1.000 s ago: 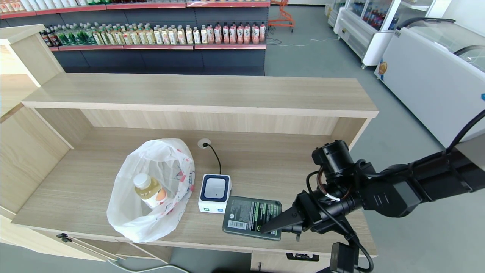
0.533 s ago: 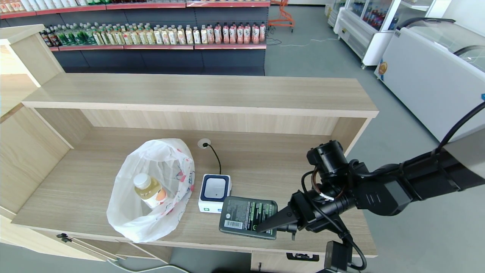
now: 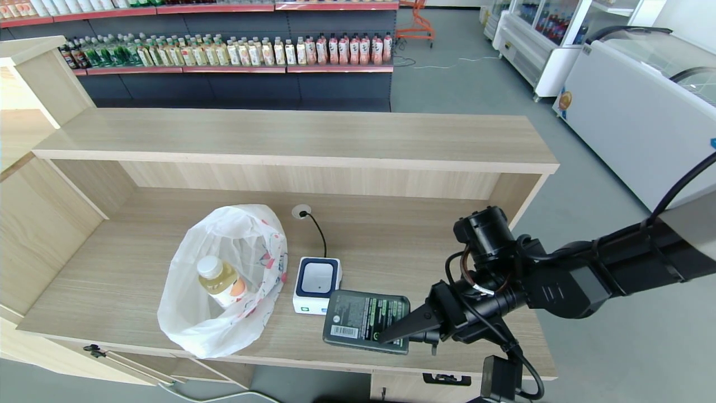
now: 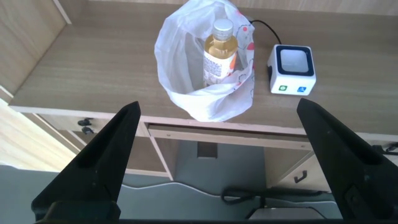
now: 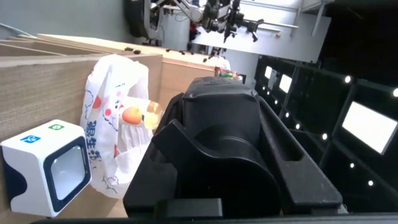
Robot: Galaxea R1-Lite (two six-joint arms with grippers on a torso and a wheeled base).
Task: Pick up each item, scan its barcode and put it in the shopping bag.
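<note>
Pack (image 3: pixel 366 321) pinched in R gripper (image 3: pixel 391 336), I'm holding it just beside scanner (image 3: pixel 317 284); L gripper (image 4: pixel 217 106) gaping, empty.

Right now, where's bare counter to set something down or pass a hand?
Free: counter left of the bag to the side wall; the strip behind bag and scanner, crossed only by the cable; the right rear corner. Crowded: the front, where bag, scanner and the pack in the right gripper sit close.

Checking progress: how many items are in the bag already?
1: a bottle standing in the bag, left of the scanner. The pack is in the right gripper, unbagged. Others may be hidden.
</note>
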